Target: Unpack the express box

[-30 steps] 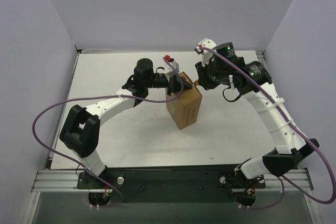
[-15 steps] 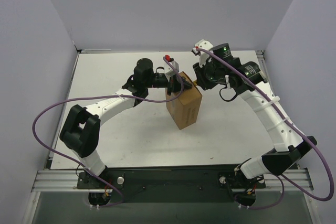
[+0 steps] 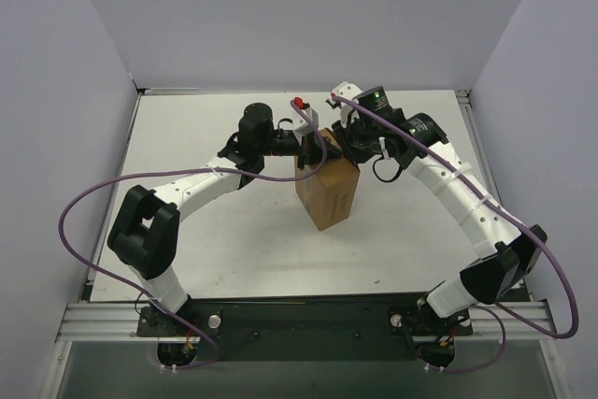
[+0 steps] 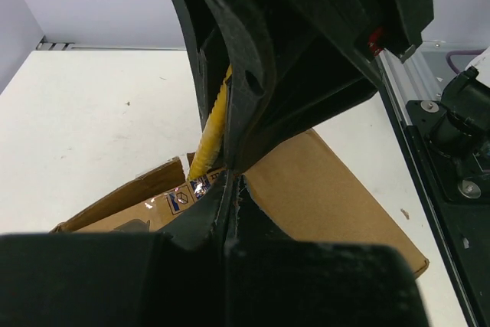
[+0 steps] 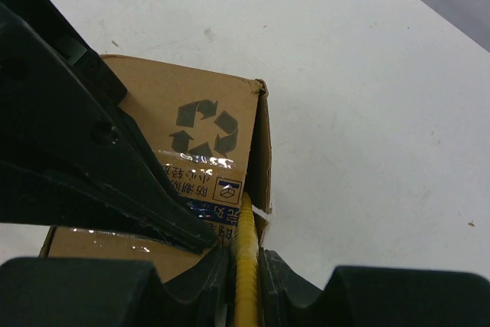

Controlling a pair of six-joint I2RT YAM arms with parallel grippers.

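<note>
The express box (image 3: 329, 195), a brown carton, stands in the middle of the white table. My left gripper (image 3: 314, 149) is at its far left top corner. In the left wrist view it (image 4: 231, 189) is shut on the edge of a flap of the box (image 4: 329, 197). My right gripper (image 3: 338, 145) hangs over the far end of the box, close to the left gripper. In the right wrist view it (image 5: 246, 254) is shut on a yellow utility knife (image 5: 246, 281), whose tip meets the taped top edge of the box (image 5: 191, 112). The knife also shows in the left wrist view (image 4: 210, 132).
The white table (image 3: 206, 231) is walled by pale panels on the left, back and right. A metal rail (image 4: 413, 89) runs along the table's right edge. Both arms reach in from the near edge and meet above the box.
My right gripper has moved left with the knife, from beside the box's far right corner to over its far end. The left gripper and the box have stayed in place.
</note>
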